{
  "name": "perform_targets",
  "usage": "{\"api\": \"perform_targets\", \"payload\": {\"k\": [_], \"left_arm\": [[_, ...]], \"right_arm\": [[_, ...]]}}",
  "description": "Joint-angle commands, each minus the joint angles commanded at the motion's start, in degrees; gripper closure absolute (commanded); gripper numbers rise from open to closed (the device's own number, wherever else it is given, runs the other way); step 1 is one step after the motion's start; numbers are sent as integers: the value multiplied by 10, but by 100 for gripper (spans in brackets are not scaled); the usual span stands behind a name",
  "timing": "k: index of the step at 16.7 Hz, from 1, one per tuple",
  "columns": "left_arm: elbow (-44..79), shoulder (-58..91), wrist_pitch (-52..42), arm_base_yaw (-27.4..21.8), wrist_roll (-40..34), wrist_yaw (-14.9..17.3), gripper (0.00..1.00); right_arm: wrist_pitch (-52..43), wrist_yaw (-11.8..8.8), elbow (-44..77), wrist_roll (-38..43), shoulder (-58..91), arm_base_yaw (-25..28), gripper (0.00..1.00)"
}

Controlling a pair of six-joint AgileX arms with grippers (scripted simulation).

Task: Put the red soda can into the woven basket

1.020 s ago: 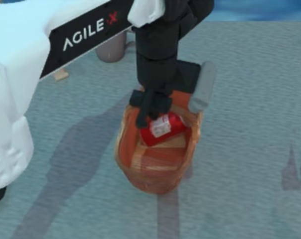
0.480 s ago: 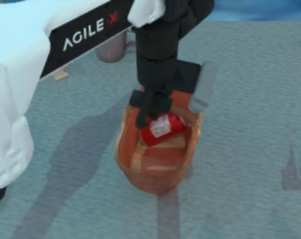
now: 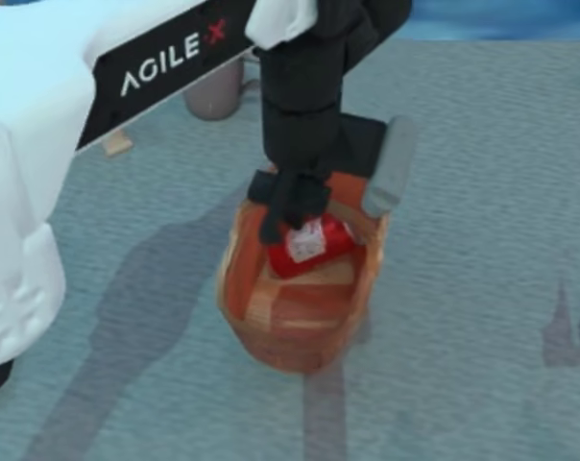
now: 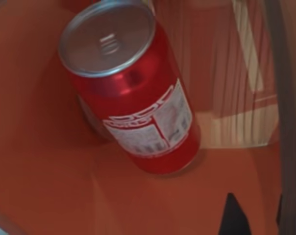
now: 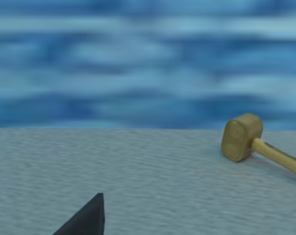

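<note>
The red soda can [image 3: 309, 246] lies tilted on its side inside the woven basket [image 3: 300, 336], resting on the slatted floor toward the far end. Compared with a second earlier, the left gripper [image 3: 288, 206] has risen slightly and the can and basket have shifted slightly with it; release looks done and the placement is essentially complete. The fingers [image 3: 273, 229] appear released, at the basket's handle and away from the can, no longer clamping it. A mug [image 3: 213, 96] stands on the bench [image 3: 482, 192] far left. The right arm is parked out of top view; its wrist view shows a wooden mallet [image 5: 243, 137].
</note>
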Motion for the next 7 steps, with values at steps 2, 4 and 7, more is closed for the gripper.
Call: {"api": "perform_targets", "payload": {"k": [2,4,7], "left_arm": [[31,0,-32,9,5,-1,100],[68,-2,-73,20,11,0,100],[98,-6,-103,30,17,0,100]], "right_arm": [[0,0,0,0,0,0,0],[0,0,0,0,0,0,0],[0,0,0,0,0,0,0]]}}
